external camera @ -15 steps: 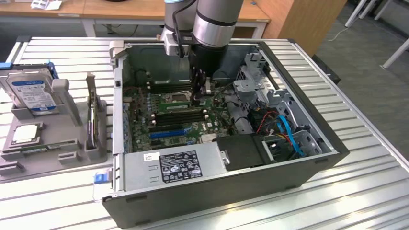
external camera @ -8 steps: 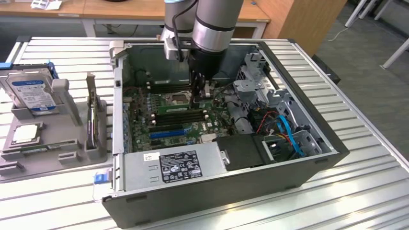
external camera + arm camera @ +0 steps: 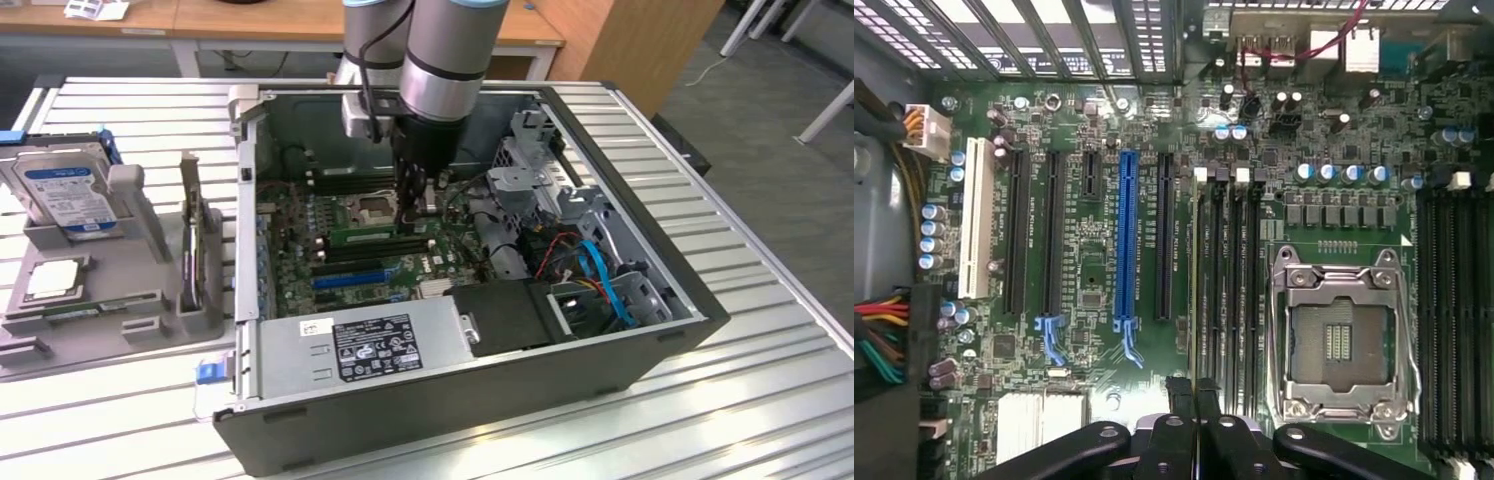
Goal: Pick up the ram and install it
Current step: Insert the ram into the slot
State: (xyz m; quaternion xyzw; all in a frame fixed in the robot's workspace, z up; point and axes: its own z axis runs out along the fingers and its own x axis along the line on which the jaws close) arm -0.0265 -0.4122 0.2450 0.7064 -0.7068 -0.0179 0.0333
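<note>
**Operator:** State of the gripper [image 3: 1199, 392]?

**Technician:** Fingers pressed together. The gripper points straight down into the open computer case [image 3: 467, 405], which lies on the tabletop [image 3: 761, 340].

**Operator:** Location of the ram [image 3: 1199, 280]?

**Technician:** Directly below the gripper, standing on edge among the black memory slots [image 3: 1237, 290], in line with the seam between the fingers. The wrist view presents it as a thin pale strip. In the exterior view its green face runs from beneath the fingertips toward the exterior view's left.

**Operator:** Contact?

**Technician:** It cannot be told whether the fingertips touch the ram's top edge.

**Operator:** Adjacent parts?

**Technician:** The processor socket [image 3: 1344, 340] sits to one side of the ram, with the other memory slots between. The blue expansion slot [image 3: 1129, 240] lies on the opposite side, near the gripper but apart from it. A hard drive [image 3: 67, 195] rests outside the case, well apart from the gripper, toward the exterior view's left.
</note>
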